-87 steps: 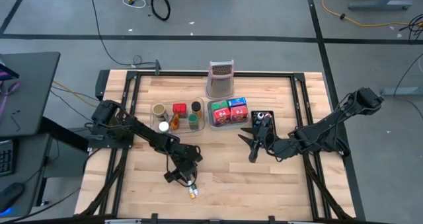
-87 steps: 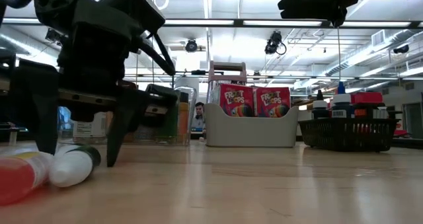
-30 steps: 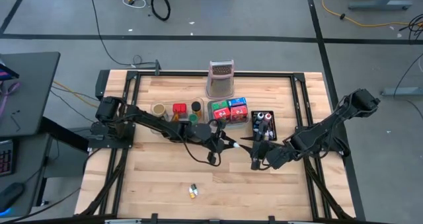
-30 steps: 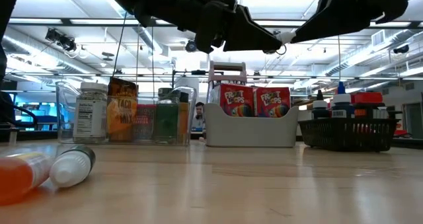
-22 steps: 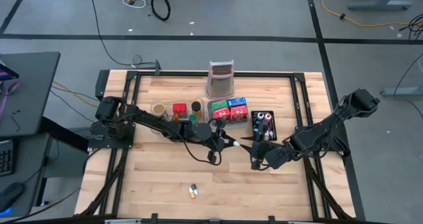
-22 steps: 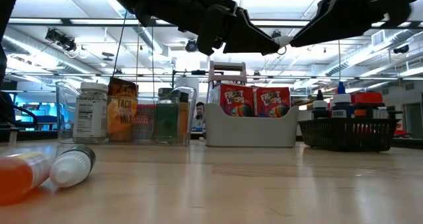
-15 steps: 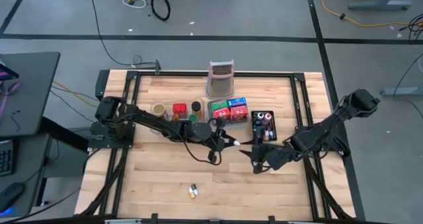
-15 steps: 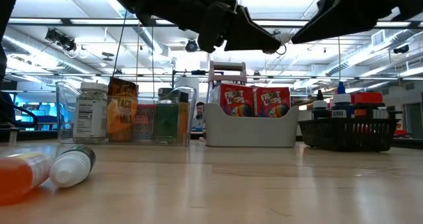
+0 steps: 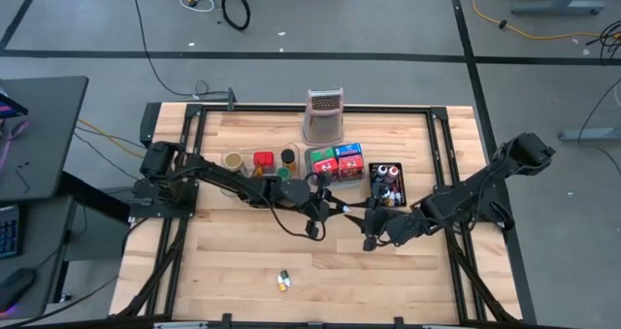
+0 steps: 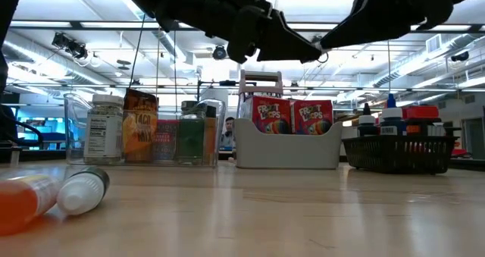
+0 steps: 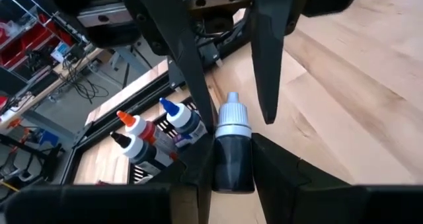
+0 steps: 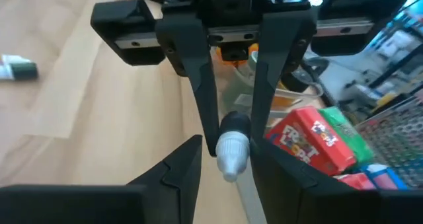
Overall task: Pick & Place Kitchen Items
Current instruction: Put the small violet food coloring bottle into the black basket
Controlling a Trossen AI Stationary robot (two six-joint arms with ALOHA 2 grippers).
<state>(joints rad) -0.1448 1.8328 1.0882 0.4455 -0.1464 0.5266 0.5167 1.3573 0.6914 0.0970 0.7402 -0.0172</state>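
Bottle point(image 11: 232, 148) held mid-table between both end effectors, bare wood below.

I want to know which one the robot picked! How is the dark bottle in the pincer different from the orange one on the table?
The dark bottle has a black body and a silvery cap; the orange bottle has a white cap. The dark bottle is held up in the air by the left pincer; the orange bottle lies on its side on the table, with no pincer near it. Both are small capped bottles.
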